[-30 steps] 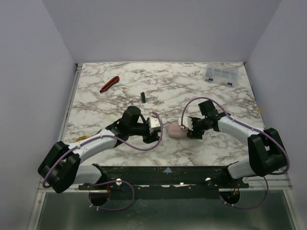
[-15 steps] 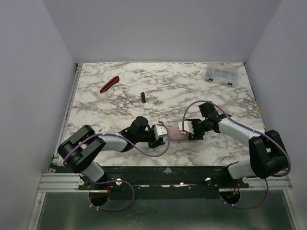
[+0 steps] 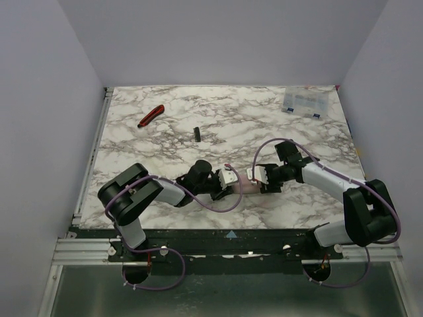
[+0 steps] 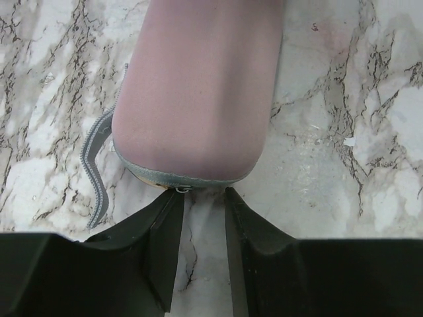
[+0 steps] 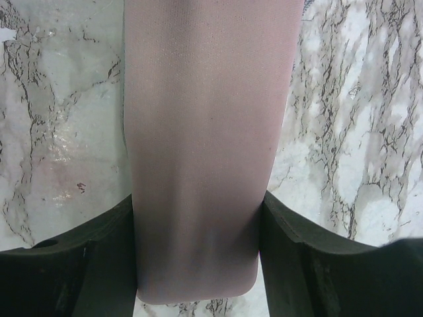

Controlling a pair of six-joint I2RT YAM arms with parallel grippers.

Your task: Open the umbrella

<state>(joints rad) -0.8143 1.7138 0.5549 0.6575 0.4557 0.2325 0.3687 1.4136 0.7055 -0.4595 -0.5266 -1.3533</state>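
The left gripper (image 4: 201,198) and right gripper (image 5: 198,211) block both ends of the umbrella (image 4: 198,99), lower centre. Higher up, the surface (image 3: 264,129) lies open apart from a red tool (image 3: 151,116) upper left, a black bit (image 3: 196,134) and a box (image 3: 303,102) upper right.

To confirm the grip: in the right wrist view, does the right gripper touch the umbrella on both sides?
Yes, the right gripper presses against the umbrella from both sides.

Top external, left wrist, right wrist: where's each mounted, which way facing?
Top external: above and behind the bases, looking down over the table; both arms show.
Left wrist: on the left arm, looking down at one end of the umbrella; left fingers at the bottom.
Right wrist: on the right arm, looking along the umbrella; right fingers flank it.
Shared: all three see the umbrella on the table.
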